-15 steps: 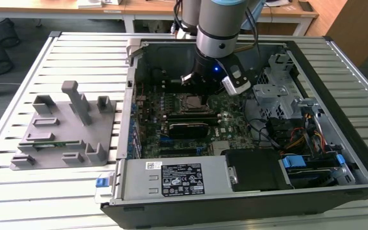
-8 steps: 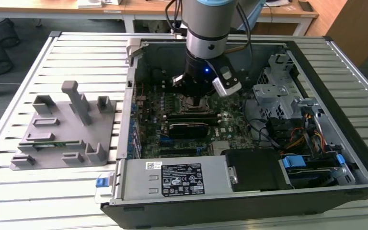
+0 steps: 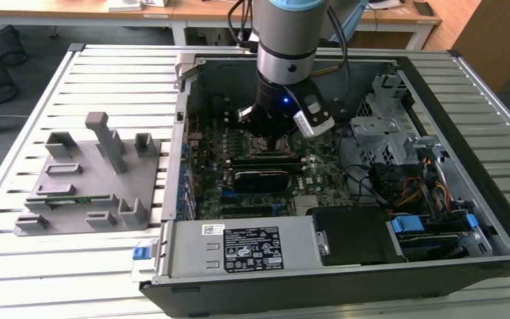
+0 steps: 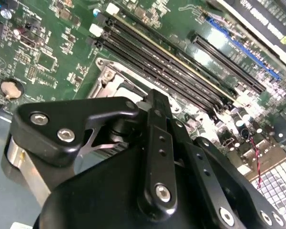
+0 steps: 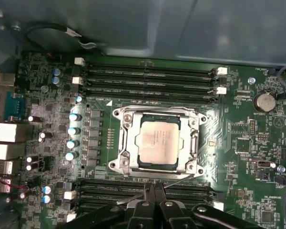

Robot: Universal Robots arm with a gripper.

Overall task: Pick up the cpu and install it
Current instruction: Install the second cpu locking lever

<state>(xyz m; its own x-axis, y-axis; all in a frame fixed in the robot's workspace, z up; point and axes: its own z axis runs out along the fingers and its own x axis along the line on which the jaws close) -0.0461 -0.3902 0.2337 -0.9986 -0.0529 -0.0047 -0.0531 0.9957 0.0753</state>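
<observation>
Silver and black, the arm (image 3: 283, 60) stands nearly upright in the exterior view, reaching down into the open computer case (image 3: 467, 219) with its gripper (image 3: 277, 143) low over the motherboard (image 3: 326, 176). In the second wrist view, the black fingers (image 4: 157, 143) sit pressed together, holding nothing. In the first wrist view, the cpu (image 5: 158, 142) lies seated in its socket (image 5: 119, 160), just beyond the closed fingertips.

The arm (image 3: 292, 40) is a grey cylinder with a pale blue cap and black cables beside it. Its black claw (image 4: 155, 102) has angular links fastened with silver screws (a small blue light glows on the wrist).
</observation>
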